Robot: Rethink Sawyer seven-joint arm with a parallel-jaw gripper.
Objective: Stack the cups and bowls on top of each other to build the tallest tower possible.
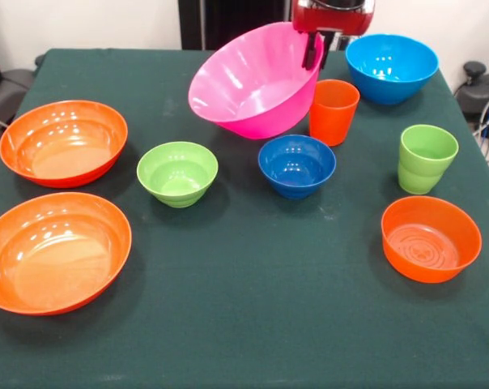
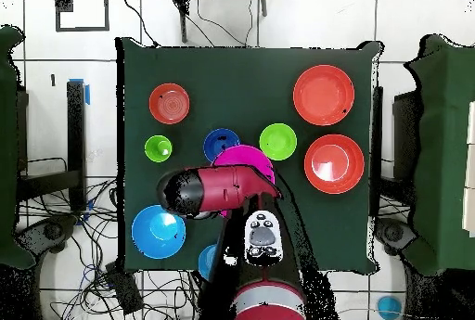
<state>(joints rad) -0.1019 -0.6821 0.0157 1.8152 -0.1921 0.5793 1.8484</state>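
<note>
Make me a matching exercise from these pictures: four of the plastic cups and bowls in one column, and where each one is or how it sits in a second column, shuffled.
Things:
1. Big pink plastic bowl
2. Lime green plastic tumbler
3. Small dark blue plastic bowl
4. Orange plastic tumbler

States, front view:
A. Upright, just behind the smaller orange bowl
B. Tilted, rim gripped by the end effector
C. Between the pink bowl and the sky blue bowl
D. On the cloth beside the small lime green bowl

Pairs: 1-B, 2-A, 3-D, 4-C
</note>
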